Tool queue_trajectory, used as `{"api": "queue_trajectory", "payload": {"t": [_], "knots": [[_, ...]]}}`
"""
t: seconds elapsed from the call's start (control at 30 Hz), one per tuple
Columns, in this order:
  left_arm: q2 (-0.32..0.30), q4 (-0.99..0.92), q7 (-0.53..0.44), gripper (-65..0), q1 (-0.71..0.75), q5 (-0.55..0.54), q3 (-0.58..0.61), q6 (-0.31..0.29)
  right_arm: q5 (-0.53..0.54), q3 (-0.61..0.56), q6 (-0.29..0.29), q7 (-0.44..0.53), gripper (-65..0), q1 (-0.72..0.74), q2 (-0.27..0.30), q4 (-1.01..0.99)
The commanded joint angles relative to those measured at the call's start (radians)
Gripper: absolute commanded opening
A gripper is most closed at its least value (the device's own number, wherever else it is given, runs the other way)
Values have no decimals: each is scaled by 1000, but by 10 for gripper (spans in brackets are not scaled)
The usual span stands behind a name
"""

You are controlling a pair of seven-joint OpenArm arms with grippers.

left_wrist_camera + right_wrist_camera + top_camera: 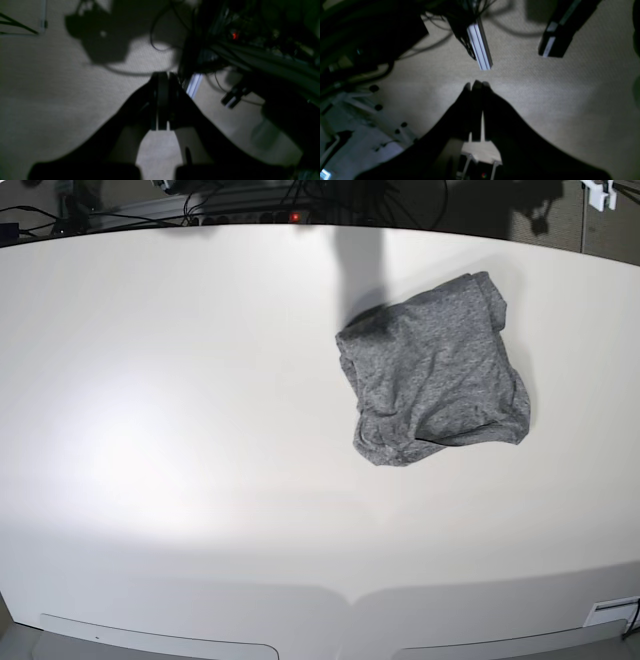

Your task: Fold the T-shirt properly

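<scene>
T-shirt point(436, 370) is lying bunched in a rough lump on the white surface point(180, 430), right of centre & toward the far edge in base view. Neither of my tools is showing there. My left tool point(162, 100) is hanging clenched, gripping nothing, over carpet floor point(50, 100) w/ cables. My right tool point(476, 110) is likewise clenched & empty above carpet, well apart from the shirt.

The T-shirt point(435, 370) is laid in a heap on the table point(180, 430), right of centre in the base view and nearer the far edge.
</scene>
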Motion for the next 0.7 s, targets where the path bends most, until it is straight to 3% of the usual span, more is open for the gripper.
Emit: {"api": "queue_trajectory", "payload": {"t": [0.0,0.17,0.43,0.67], "knots": [[-13,-19,-22,-650,-4,6,26,-10,0,-8,0,8,-650,14,14,-26],[-6,-130,-50,-650,-87,12,225,-8,0,-60,-1,50,-650,123,14,-143],[111,-233,-114,-650,-183,10,399,219,0,-163,-22,137,-650,201,12,-198],[173,-271,-135,-650,-220,-19,397,320,0,-277,-97,177,-650,203,14,-199]]}}
